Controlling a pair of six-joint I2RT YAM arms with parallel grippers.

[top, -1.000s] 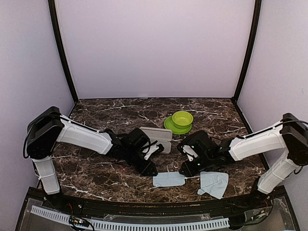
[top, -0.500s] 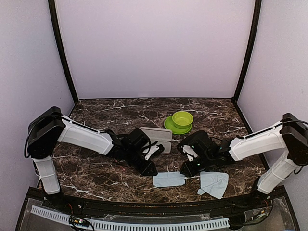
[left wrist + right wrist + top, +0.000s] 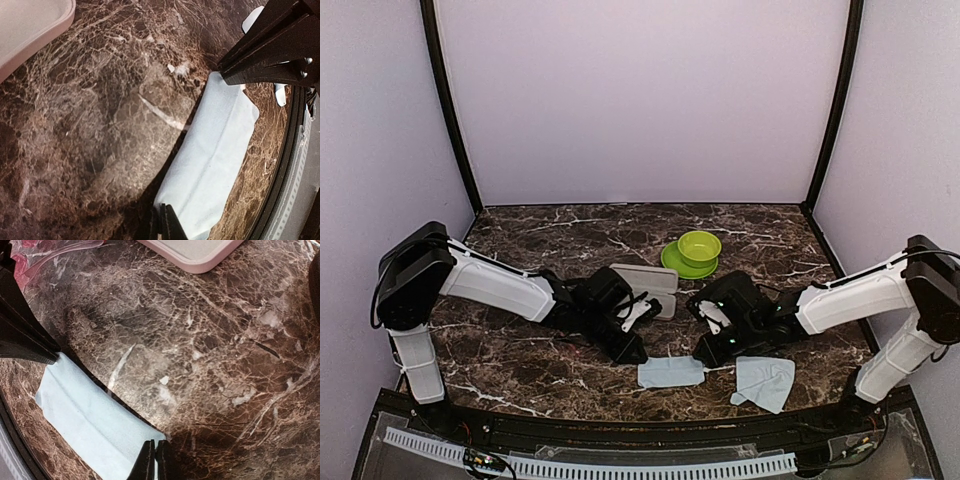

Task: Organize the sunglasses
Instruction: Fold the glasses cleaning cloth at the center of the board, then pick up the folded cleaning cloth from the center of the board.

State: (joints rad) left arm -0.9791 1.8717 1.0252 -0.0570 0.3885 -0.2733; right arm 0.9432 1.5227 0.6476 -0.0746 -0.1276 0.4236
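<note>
Both pincers have just closed. left gripper (image 3: 161, 226) nips one end of folded blue cloth (image 3: 215, 150), right gripper (image 3: 154, 462) nips opposite end. Arms otherwise unmoved. red-pink sunglasses (image 3: 30, 257) untouched, probably that blurred streak near pink case (image 3: 195, 250). Black pair unseen. Cloth comes first.

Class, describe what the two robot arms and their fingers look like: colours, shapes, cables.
Left arm and right arm match: white shells on the long links, bulky black joints and wrists, black cables looping at the shoulders. The fingers are slim black blades tapering to points.

White arm shells (image 3: 495, 283), black joints (image 3: 412, 275)
</note>
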